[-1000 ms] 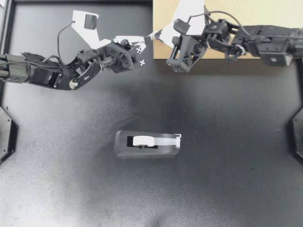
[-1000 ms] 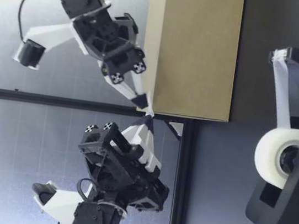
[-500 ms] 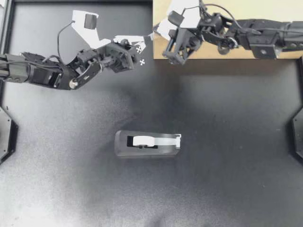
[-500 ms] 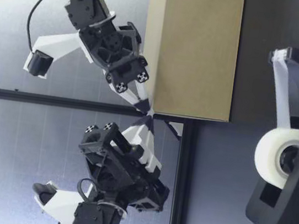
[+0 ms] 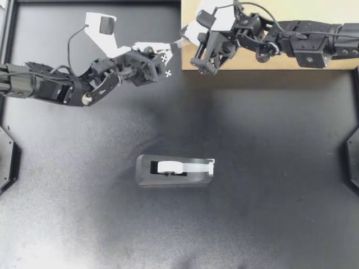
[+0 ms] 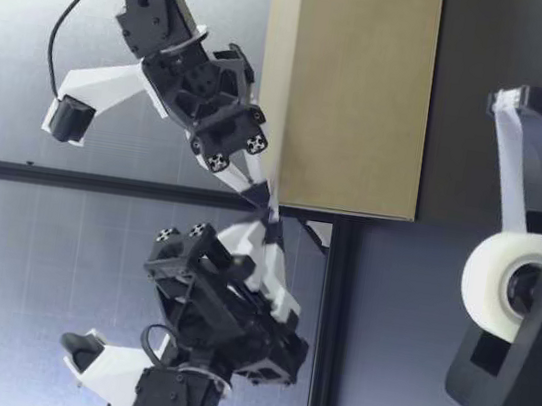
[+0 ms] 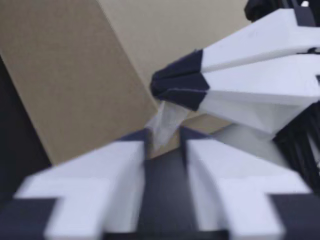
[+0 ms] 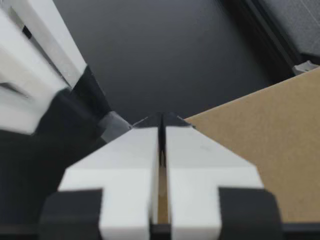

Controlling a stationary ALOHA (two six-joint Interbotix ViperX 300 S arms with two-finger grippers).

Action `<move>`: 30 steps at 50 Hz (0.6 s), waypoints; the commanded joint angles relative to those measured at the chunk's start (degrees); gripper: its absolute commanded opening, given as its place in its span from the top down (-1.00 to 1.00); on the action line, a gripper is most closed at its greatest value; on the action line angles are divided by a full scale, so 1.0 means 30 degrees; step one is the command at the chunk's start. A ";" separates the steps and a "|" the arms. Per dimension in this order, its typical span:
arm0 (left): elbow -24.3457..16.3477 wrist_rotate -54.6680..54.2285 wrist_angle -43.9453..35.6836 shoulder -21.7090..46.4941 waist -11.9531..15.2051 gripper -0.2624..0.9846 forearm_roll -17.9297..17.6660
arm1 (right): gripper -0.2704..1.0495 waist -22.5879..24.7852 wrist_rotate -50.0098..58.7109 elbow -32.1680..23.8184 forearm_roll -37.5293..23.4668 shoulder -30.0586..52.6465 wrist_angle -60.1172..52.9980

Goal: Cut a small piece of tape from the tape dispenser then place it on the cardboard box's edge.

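Left gripper (image 5: pixel 176 45): fingers seen slightly spread in its wrist view | right gripper (image 5: pixel 183 41): pressed together on the tape piece (image 7: pixel 165 122) | piece held at the cardboard box (image 5: pixel 325 8) corner, made out from above as a pale strip | tape dispenser (image 5: pixel 175 170) mid-table, partly cut off in the low view

Black matte table surface (image 5: pixel 269 185), faintly creased near the front. Dark frame rail (image 5: pixel 13 28) along its far and side edges. Angular black bracket (image 5: pixel 8 159) at the left edge, its twin (image 5: pixel 352 159) at the right. Low view: pale grey panel (image 6: pixel 41 262) with faint grid lines behind the table, crossed by a dark upright post (image 6: pixel 72 178).
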 commanded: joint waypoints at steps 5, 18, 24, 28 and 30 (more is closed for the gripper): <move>0.0293 0.0059 -0.0029 -0.0937 0.0029 0.02 0.0205 | 0.70 -0.0088 0.0029 -0.0498 0.0000 -0.1465 -0.0791; 0.2051 0.0967 0.0176 -0.2813 -0.0557 0.02 0.0967 | 0.70 0.1758 0.0088 -0.0264 0.0029 -0.4277 -0.0205; 0.2871 0.2549 0.0176 -0.4160 -0.1699 0.02 0.2021 | 0.70 0.3135 0.0205 0.0762 0.0205 -0.5713 0.0264; 0.3369 0.3926 0.0176 -0.5068 -0.2520 0.02 0.2900 | 0.70 0.4014 0.0527 0.1582 0.0645 -0.6680 0.0234; 0.3604 0.4805 0.0176 -0.5566 -0.2988 0.03 0.3311 | 0.70 0.4482 0.0791 0.2051 0.0791 -0.7236 0.0176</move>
